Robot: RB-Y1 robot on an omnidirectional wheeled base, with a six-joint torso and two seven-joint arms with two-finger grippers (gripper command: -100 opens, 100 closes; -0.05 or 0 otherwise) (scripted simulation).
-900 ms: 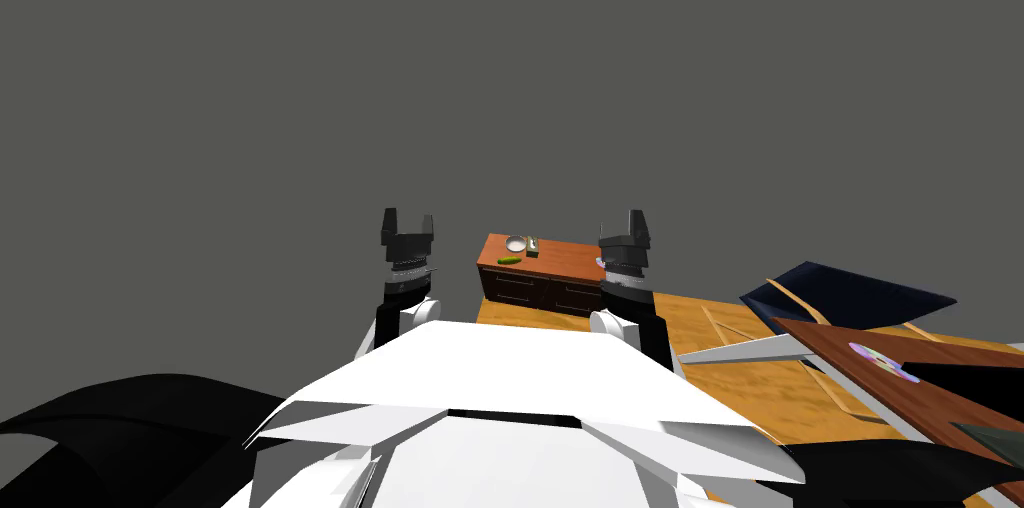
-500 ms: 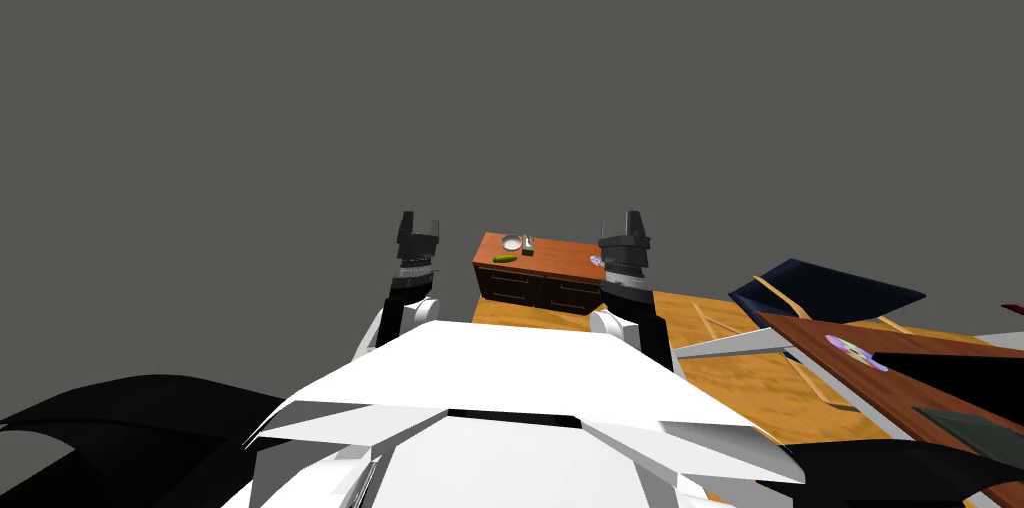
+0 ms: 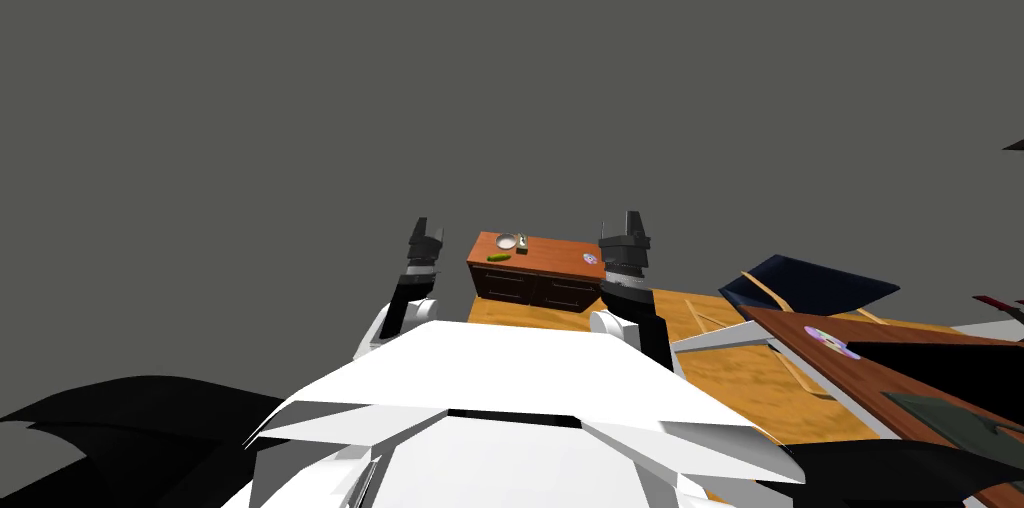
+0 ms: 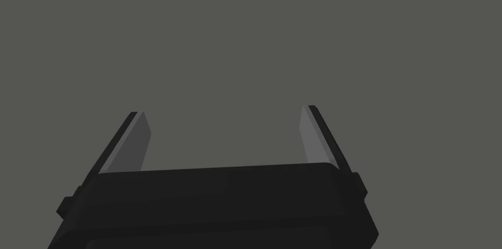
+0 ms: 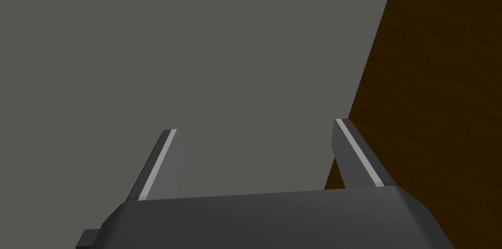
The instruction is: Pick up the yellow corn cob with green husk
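Left gripper (image 3: 428,230): I see it raised ahead of my left shoulder, well short of the cabinet (image 3: 553,254) and apart from everything on it. In the left wrist view its two fingers (image 4: 131,142) stand at the open spread with nothing between them. The cabinet is low, with an orange-brown top and a dark drawer front, and it stands between the two grippers, further off. The corn cob (image 3: 497,257) lies flat on the cabinet top near its left front corner. At this range it shows as a small green sliver, and neither gripper is touching it. Just behind it sits a pale round bowl (image 3: 507,242); I cannot tell whether the two touch. A small dark block (image 3: 522,248) sits just beside the bowl. A pale disc (image 3: 590,258) lies near the top's right end. Right gripper (image 3: 628,224): it is raised ahead of my right shoulder. In the right wrist view its fingers (image 5: 162,162) are likewise spread wide and hold nothing. A dark brown wood-grain surface (image 5: 431,94) shows beside one finger, and I cannot tell which piece of furniture it belongs to. Further right, an orange wooden floor (image 3: 730,372) runs to a brown table (image 3: 880,372) that carries a second disc (image 3: 832,341).
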